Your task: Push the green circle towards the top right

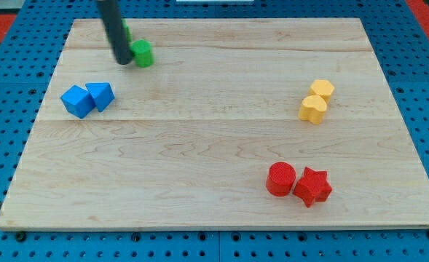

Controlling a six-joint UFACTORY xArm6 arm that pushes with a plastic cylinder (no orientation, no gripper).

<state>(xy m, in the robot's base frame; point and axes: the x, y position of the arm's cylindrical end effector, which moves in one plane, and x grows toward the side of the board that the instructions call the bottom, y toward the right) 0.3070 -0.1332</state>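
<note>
The green circle (143, 53) lies near the board's top left. My tip (122, 61) touches its left side. The dark rod rises to the view's top and hides most of a second green block (127, 32), whose shape I cannot make out, just above and left of the circle.
Two blue blocks (76, 100) (100, 95) sit together at the left, below my tip. Two yellow blocks (321, 90) (312, 108) touch at the right. A red circle (280, 178) and a red star (312, 186) touch at the bottom right. The wooden board (214, 211) lies on blue pegboard.
</note>
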